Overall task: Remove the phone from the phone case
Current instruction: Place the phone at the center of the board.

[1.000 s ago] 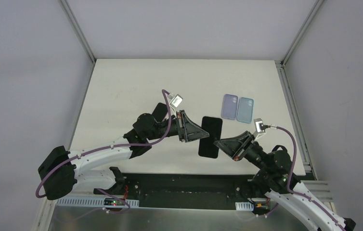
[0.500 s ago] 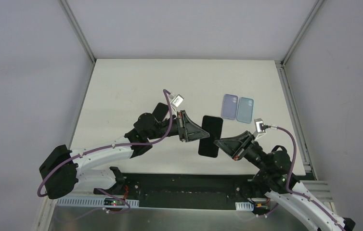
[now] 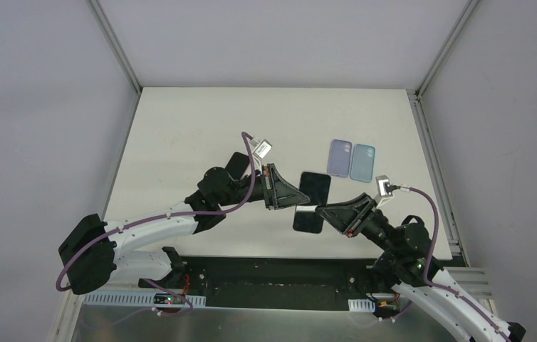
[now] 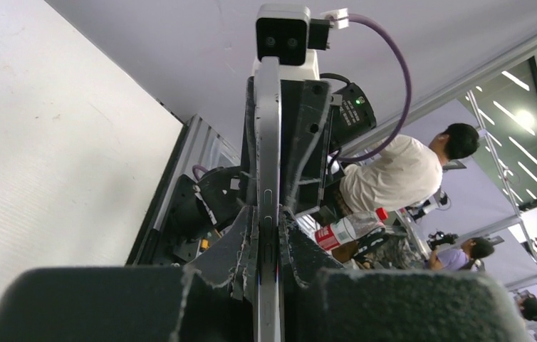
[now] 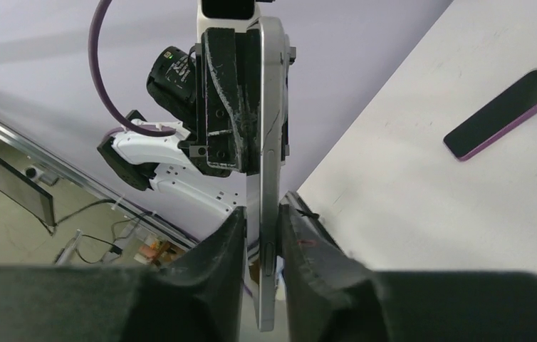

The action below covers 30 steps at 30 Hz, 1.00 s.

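Phone (image 3: 315, 189) held aloft, left fingers (image 4: 241, 246) clamped on it and right fingers (image 5: 226, 242) opening around it, whether cased unclear

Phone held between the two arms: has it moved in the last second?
Yes, slightly. The far end of the phone has shifted right, toward the purple case lying on the table; its near end looks unmoved.

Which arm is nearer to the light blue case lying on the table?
Right. The right arm lies just on the robot's side of the light blue case; the left arm is farther left, beyond the purple case.
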Motion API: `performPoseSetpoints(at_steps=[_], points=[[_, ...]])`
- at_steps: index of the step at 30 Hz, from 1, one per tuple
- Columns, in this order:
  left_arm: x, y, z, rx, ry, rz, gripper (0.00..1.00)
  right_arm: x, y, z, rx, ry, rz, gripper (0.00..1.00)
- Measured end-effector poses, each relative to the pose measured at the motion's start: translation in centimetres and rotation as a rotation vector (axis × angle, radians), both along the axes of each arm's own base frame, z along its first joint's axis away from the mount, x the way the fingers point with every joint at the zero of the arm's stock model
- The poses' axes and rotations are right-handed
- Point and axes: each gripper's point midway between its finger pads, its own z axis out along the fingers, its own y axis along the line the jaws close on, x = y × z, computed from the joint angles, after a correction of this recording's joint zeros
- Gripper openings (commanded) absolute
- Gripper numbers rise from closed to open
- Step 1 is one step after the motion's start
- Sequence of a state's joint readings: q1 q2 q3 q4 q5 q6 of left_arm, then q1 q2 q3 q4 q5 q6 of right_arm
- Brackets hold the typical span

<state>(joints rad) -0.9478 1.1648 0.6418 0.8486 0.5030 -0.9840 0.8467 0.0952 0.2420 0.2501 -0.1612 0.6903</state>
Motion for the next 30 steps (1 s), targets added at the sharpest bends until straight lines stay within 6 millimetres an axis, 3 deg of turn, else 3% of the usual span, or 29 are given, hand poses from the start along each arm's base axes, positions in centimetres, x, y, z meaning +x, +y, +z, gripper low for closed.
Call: performPoseSetpoints(at_steps=[3,6,12,14,22,27,30], points=[[0.1,0.0,-0.3,0.011,0.006,0.002,0.0,0.1,0.0,-0.8,-0.031,0.026,-0.004,0.84],[0.4,0.2,-0.7,0.024,0.016,0.012,0.0,0.4,-0.2,-1.4,-0.079,0.07,-0.025,0.99],[2.3,2.1,-0.9,0.053,0.021,0.079,0.0,0.7,-2.2,-1.1,-0.133,0.112,-0.115,1.0],[3.1,3.2,-1.8,0.118,0.014,0.122,0.0,0.8,-3.3,-1.3,-0.146,0.126,-0.162,0.99],[7.0,8.3,-6.4,0.602,-0.005,0.363,0.0,2.1,-5.3,-5.6,-0.28,0.237,-0.291,0.99],[8.9,11.3,-11.3,0.877,0.059,0.405,0.0,2.4,-5.6,-7.2,-0.316,0.279,-0.314,0.99],[9.5,12.0,-13.8,1.005,0.107,0.373,0.0,2.4,-5.6,-7.6,-0.324,0.294,-0.314,0.99]])
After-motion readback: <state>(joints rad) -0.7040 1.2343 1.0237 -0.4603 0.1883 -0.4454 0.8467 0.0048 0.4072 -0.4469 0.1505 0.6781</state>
